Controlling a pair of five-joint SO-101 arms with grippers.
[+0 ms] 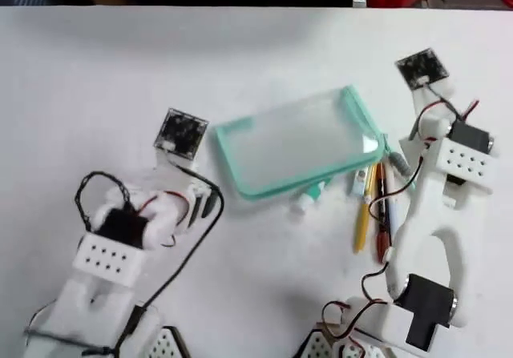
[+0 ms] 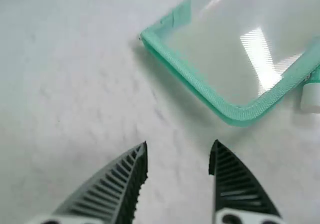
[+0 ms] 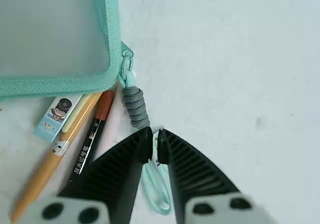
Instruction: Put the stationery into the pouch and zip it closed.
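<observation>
The translucent pouch [image 1: 292,140] with mint-green trim lies flat mid-table. By its near right side lie a yellow pen [image 1: 363,214], a dark pen with a red end [image 1: 383,210], a small eraser [image 1: 358,181] and a white tube [image 1: 305,198]. My right gripper [image 3: 156,136] is shut on the mint cord just behind the grey coiled zipper pull [image 3: 136,106], at the pouch's corner [image 3: 112,68]. Beside it are the yellow pen [image 3: 47,176], dark pen [image 3: 92,136] and eraser [image 3: 57,116]. My left gripper [image 2: 177,159] stands open on the table, a little short of the pouch's near left corner [image 2: 235,115].
The white tabletop [image 1: 120,62] stretches bare to the left and behind the pouch. The left arm [image 1: 120,238] sits at the near left and the right arm [image 1: 433,238] at the near right, with loose cables. The table's far edge [image 1: 240,7] runs along the back.
</observation>
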